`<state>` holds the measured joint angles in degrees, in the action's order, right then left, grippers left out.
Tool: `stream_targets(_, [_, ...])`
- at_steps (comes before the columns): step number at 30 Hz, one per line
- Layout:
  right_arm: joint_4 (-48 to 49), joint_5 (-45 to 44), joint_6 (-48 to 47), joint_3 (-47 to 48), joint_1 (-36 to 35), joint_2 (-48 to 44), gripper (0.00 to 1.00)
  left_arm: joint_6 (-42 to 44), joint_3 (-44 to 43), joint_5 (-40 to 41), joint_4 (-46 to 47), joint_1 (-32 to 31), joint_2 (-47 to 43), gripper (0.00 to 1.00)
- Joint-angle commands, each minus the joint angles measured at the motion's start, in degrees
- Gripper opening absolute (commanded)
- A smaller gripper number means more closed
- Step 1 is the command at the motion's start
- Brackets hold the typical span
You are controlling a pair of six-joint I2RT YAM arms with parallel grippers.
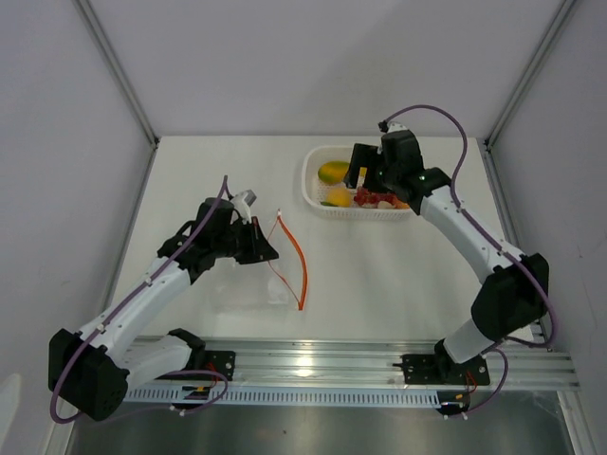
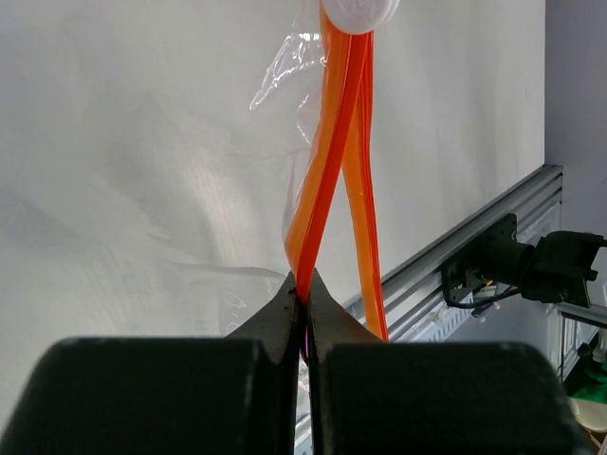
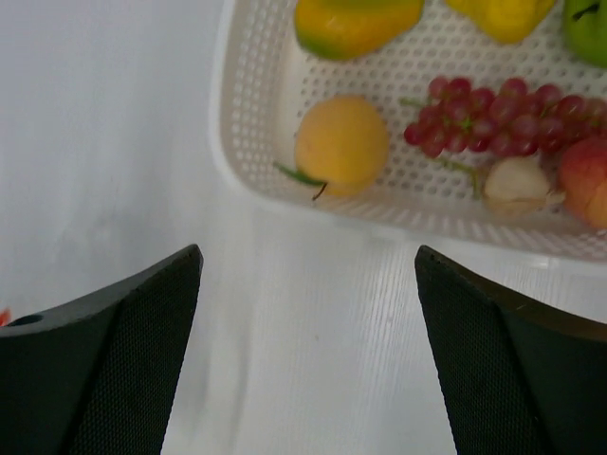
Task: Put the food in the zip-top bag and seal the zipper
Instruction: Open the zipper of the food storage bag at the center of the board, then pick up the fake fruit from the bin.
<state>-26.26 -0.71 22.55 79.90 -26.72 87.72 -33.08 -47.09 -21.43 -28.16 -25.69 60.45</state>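
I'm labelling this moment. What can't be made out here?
Top view: the right arm covers part of the basket and its contents.
Left wrist view: the white piece at the orange strip's far end is cut by the top edge; the clear bag barely shows.
Right wrist view: the green apple and yellow fruit are cut by the top edge.

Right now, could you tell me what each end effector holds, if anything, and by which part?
The left end effector is shut on the zip-top bag, pinching one strip of its orange zipper. The right end effector is open, holding nothing.
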Motion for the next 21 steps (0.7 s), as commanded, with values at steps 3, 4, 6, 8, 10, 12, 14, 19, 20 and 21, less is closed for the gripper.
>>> stream_targets(3, [-4.2, 0.0, -2.3, 12.2, 2.1, 12.3, 0.95, -0.7, 0.4, -1.9, 2.8, 0.4, -1.1, 0.00])
stream_targets(4, [-5.5, 0.0, -2.4, 16.9, 2.1, 16.7, 0.95, -0.8, 0.6, -2.4, 2.8, 0.4, -1.2, 0.01])
stream_targets(6, [-9.0, -0.1, -2.2, 22.0, 2.2, 21.4, 0.95, -1.1, 1.2, -2.7, 3.2, 0.4, -1.3, 0.01])
stream_targets(8, [-11.4, -1.1, -2.2, 29.1, 2.1, 28.3, 0.96, -1.9, 1.8, -3.7, 4.2, 0.4, -1.8, 0.00])
stream_targets(10, [-14.0, -2.2, -2.9, 32.8, 2.0, 33.3, 0.95, -2.4, 3.1, -4.7, 4.7, 0.4, -2.1, 0.00])
stream_targets(12, [-13.2, -1.9, -3.6, 34.5, 1.9, 34.7, 0.95, -2.5, 4.0, -4.8, 4.9, 0.4, -2.6, 0.01])
stream_targets(14, [-13.6, -1.7, -3.8, 35.8, 1.8, 36.6, 0.94, -2.3, 4.4, -4.8, 4.8, 0.4, -3.1, 0.01])
stream_targets(19, [-14.1, -0.1, -4.4, 35.8, 1.6, 38.9, 0.92, -2.0, 4.5, -4.7, 4.6, 0.4, -3.7, 0.01])
stream_targets(20, [-14.4, 0.0, -4.4, 35.8, 1.5, 39.6, 0.91, -2.0, 4.6, -4.9, 4.7, 0.4, -3.8, 0.01])
stream_targets(21, [-14.5, 0.0, -4.4, 35.7, 1.2, 40.0, 0.90, -2.0, 4.4, -4.9, 4.8, 0.4, -3.8, 0.01])
